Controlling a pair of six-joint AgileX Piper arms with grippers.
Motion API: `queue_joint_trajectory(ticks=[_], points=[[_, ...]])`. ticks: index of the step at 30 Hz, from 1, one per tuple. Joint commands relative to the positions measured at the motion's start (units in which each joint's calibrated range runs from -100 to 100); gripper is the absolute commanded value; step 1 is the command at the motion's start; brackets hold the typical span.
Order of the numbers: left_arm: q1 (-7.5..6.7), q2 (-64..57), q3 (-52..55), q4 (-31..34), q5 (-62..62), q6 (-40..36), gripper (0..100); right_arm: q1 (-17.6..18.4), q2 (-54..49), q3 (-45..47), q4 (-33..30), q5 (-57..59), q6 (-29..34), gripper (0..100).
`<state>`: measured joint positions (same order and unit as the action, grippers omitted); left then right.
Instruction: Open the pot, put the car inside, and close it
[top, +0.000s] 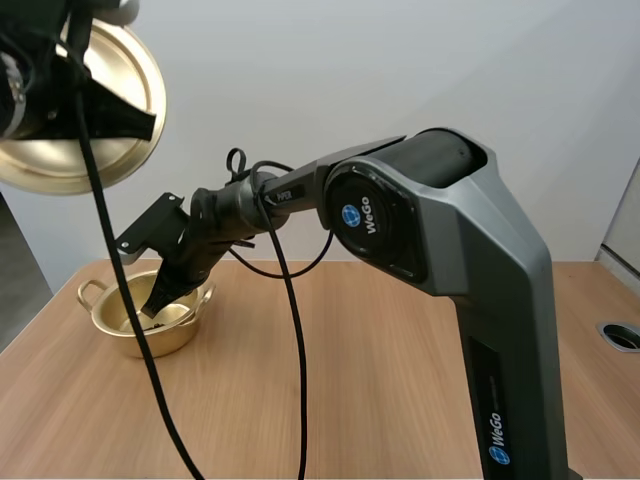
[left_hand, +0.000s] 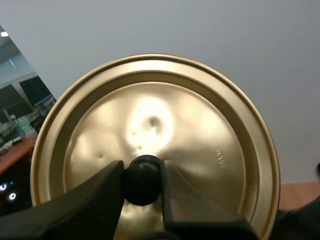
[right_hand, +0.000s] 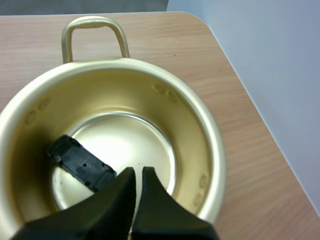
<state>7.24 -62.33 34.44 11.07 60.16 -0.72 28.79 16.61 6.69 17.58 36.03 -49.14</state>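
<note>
- Now the left gripper grips the black knob of the lid, high above the desk.
- The pot stands open near the desk's far left corner.
- The right gripper, fingers nearly together on nothing, hangs over the pot.
- The car lies on the pot's floor, just beside the right gripper's tips.

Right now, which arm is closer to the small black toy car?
Right. The right gripper hangs over the round golden metal pot, tips just beside the small black toy car on its floor. The left gripper is raised high, pinching the black knob of the golden lid.
</note>
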Motion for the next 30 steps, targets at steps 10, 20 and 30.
queue_joint_trajectory(ticks=[10,20,30], points=[[0.20,6.8,11.3,5.5,-9.0,0.0,0,-12.5,-14.2,0.1,-0.7,29.7,0.7,0],[2.72,26.7,14.2,-1.9,-19.9,-1.7,0,-20.1,-30.0,0.1,-0.7,34.6,0.7,0],[2.72,39.9,14.2,-2.3,-23.7,-0.8,0,-21.1,-40.5,0.1,-0.8,35.3,0.7,0]])
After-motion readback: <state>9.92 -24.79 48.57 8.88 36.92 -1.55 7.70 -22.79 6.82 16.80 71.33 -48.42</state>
